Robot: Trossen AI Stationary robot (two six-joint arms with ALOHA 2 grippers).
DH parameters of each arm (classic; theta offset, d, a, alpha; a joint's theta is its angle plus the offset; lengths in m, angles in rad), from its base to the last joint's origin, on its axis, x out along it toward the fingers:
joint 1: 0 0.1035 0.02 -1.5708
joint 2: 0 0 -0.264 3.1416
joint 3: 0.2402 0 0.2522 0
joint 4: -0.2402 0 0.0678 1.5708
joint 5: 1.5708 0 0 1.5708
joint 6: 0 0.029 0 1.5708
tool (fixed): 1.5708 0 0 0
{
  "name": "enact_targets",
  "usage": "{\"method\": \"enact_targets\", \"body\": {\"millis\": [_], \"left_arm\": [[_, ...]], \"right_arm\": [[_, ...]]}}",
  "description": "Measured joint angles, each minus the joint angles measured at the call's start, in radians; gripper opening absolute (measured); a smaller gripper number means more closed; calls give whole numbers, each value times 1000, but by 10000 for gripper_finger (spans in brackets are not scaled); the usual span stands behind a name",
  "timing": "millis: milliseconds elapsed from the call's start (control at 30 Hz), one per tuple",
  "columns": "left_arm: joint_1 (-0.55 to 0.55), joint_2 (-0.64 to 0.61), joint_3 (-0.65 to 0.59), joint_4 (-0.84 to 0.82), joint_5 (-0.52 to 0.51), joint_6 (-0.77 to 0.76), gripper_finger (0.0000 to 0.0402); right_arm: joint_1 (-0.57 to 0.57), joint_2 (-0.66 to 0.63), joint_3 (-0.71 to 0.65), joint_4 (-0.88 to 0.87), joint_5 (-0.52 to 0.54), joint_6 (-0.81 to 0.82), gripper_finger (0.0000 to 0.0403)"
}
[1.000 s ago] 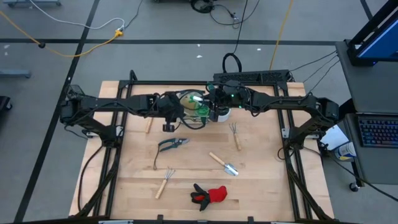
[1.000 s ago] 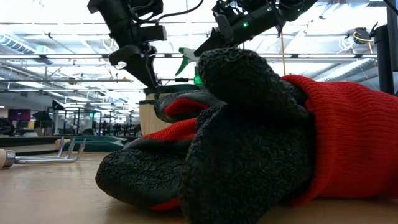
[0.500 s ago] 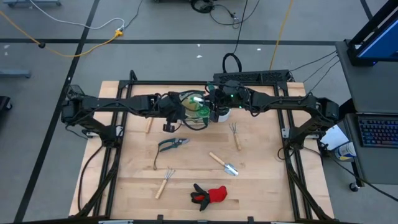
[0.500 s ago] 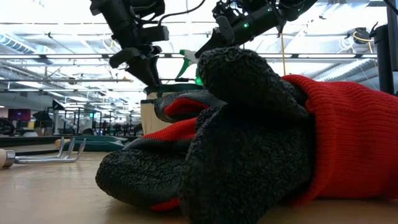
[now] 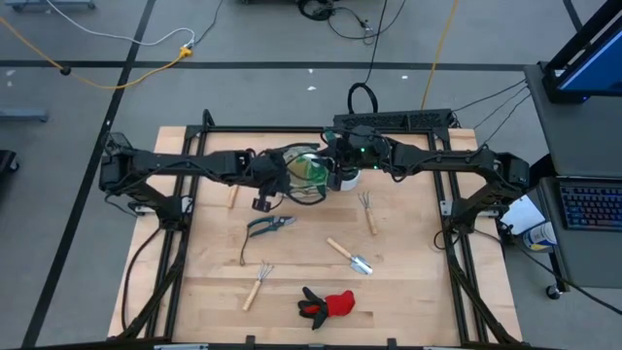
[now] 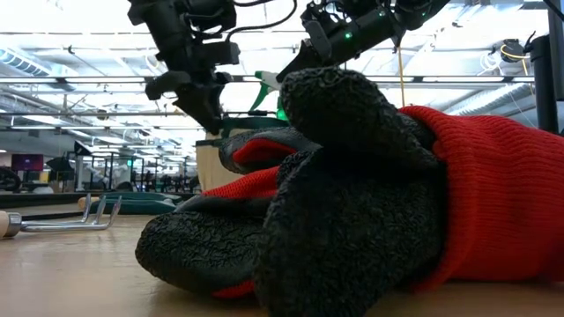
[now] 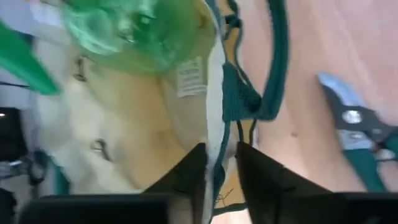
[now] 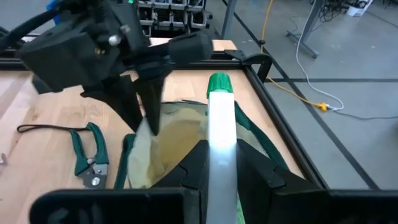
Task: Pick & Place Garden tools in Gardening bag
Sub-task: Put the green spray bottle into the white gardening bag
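Two pincers meet over the gardening bag at the desk's far middle. My left pincer pinches the bag's rim, one finger inside and one outside. My right pincer clenches the green spray bottle above the bag's mouth. The pruning shears lie near the bag.

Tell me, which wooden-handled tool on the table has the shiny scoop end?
The trowel, lying near the table's middle. Its metal end is a solid scoop, while the rake and the fork end in separate prongs.
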Motion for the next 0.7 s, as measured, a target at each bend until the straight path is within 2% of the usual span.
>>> {"method": "enact_targets", "body": {"millis": [67, 133, 300, 567, 700], "left_arm": [[-10, 1, 0, -4, 7, -34, 31], [-24, 1, 0, -12, 7, -78, 10], [-69, 1, 0, -15, 2, -221, 13], [-147, 0, 0, -57, 2, -550, 13], [-183, 0, 0, -73, 31, -656, 6]], "right_arm": [[1, 0, 0, 0, 0, 13, 47], [1, 0, 0, 0, 0, 31, 47], [6, 0, 0, 0, 0, 97, 47], [71, 0, 0, 28, 1, 102, 47], [117, 0, 0, 30, 58, 79, 47]]}}
